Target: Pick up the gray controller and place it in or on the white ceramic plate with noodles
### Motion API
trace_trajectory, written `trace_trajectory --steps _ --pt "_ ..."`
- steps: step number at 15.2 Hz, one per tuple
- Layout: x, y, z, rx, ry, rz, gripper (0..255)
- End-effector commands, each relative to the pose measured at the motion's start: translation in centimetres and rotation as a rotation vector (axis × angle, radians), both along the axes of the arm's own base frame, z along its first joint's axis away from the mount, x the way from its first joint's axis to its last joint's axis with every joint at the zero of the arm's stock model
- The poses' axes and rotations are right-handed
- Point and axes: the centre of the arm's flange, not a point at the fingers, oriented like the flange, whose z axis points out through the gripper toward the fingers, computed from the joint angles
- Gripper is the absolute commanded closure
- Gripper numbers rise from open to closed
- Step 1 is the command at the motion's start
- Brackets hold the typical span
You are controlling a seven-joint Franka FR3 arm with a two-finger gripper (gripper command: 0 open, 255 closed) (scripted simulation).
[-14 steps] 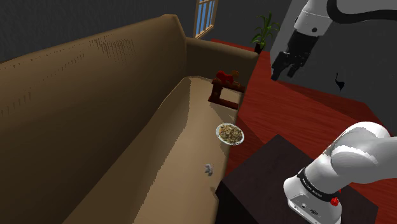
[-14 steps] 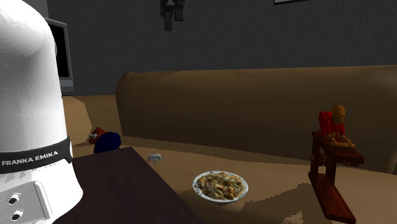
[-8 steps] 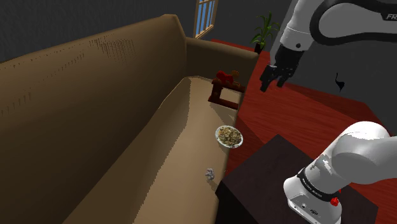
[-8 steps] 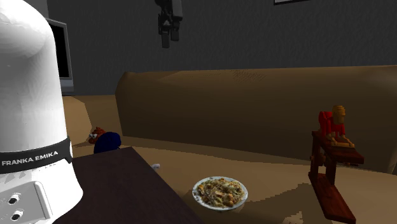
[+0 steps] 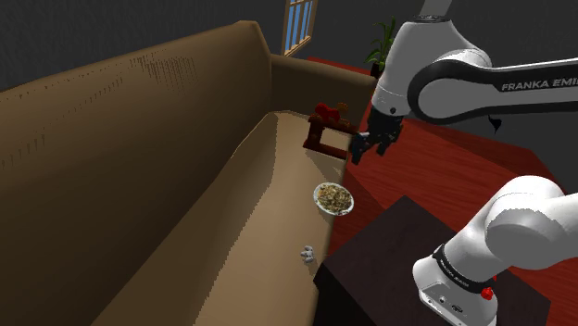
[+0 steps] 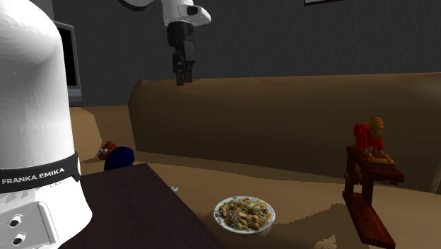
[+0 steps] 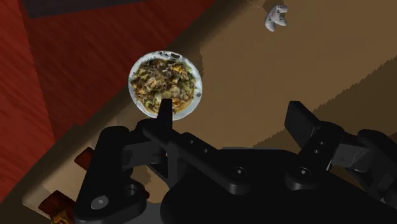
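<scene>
Descending toward the couch (image 5: 139, 167), my gripper (image 5: 363, 148) (fingers spread, empty) now hangs above the plate (image 7: 131, 83); the controller (image 7: 276, 16) lies well beyond it, still unreached.

The pincer (image 5: 359, 150) hangs in open air above the sofa seat (image 5: 269, 199), where bare cushion lies free around the controller (image 5: 305, 251) and the plate (image 5: 318, 194), hemmed by the sofa back (image 5: 139, 139), the dark stand (image 5: 380, 255) just beside the controller, and a red wooden toy (image 5: 323, 128) beyond the plate.
</scene>
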Motion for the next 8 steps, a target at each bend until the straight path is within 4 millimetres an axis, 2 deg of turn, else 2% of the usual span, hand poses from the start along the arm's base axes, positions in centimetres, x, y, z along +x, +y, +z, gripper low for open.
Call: trace_trajectory --steps 1,8 --pt "-0.2 1.6 -2.3 -0.012 -0.002 -0.002 0" --pt "0.7 7.1 -10.2 -0.055 0.002 -0.005 0"
